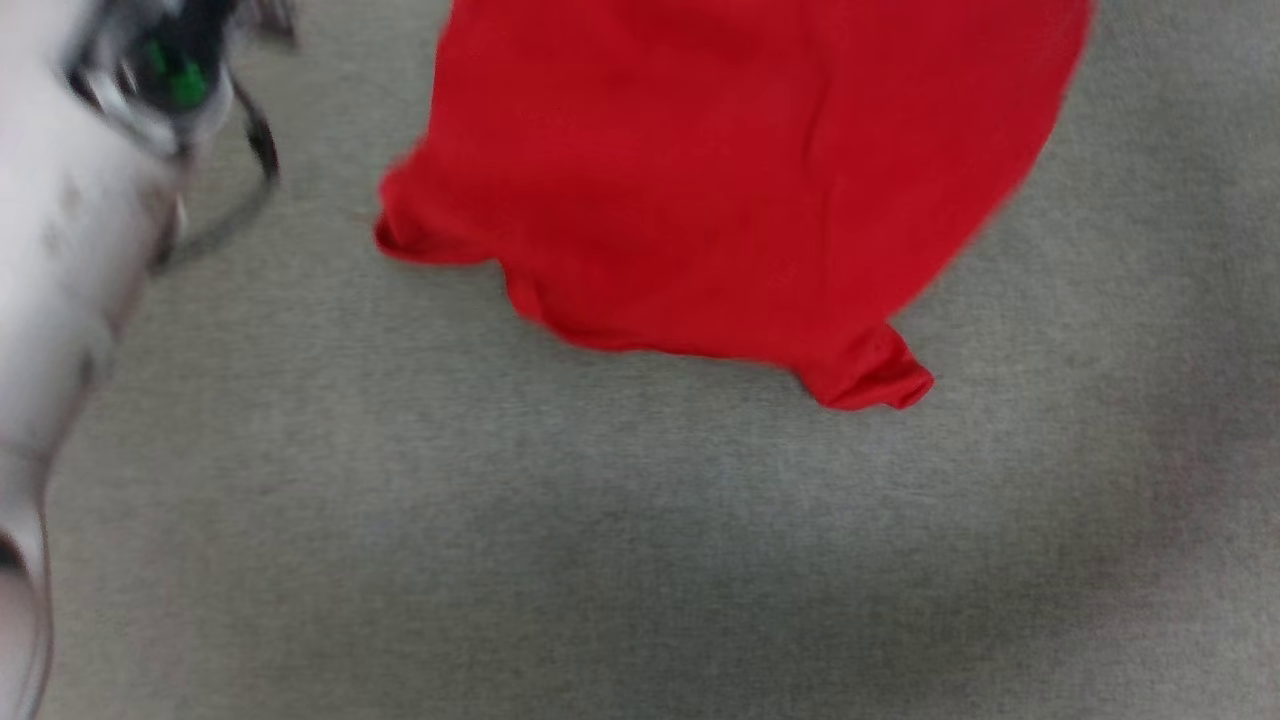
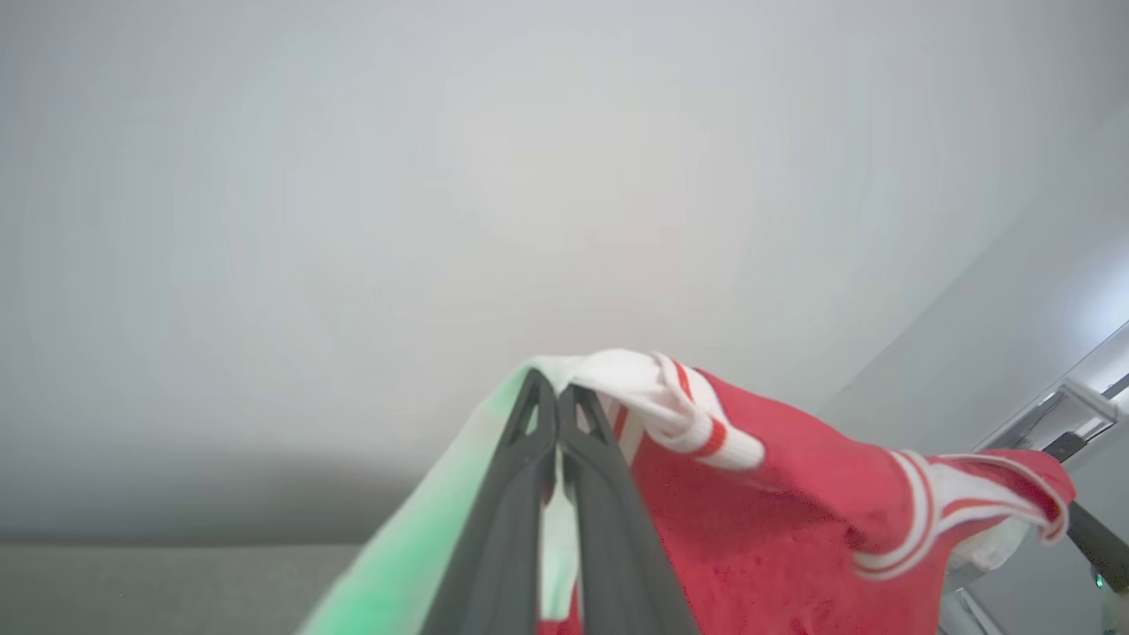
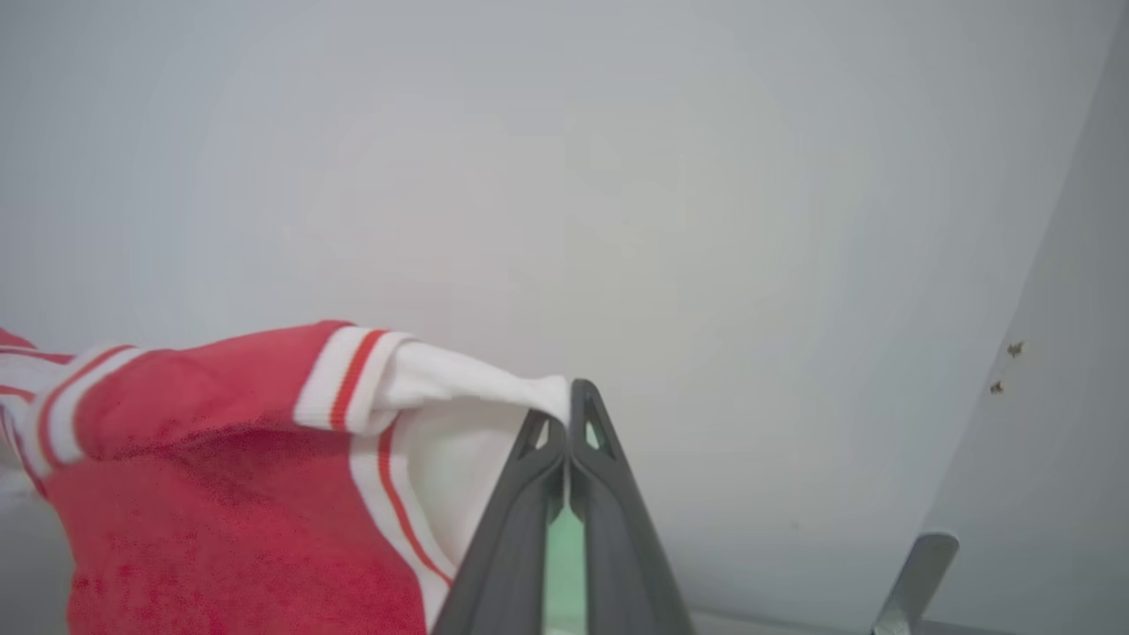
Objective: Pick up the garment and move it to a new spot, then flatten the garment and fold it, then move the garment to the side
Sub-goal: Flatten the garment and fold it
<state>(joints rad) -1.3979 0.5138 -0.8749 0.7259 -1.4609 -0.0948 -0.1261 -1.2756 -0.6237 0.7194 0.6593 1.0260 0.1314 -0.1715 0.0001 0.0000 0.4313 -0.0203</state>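
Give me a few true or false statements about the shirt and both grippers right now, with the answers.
1. The left gripper is shut on the garment. True.
2. The right gripper is open and holds nothing. False: it is shut on the garment's white sleeve.
3. The garment is blue. False: it is red with red-striped white trim.
4. The floor is grey carpet. True.

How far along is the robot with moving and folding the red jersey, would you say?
Done: the pick-up. The left gripper and right gripper are each shut on a white sleeve of the garment, whose red body hangs over the grey carpet. In hand: carrying it to a new spot. Left: laying it flat, folding it and moving it aside; no fold shows yet.
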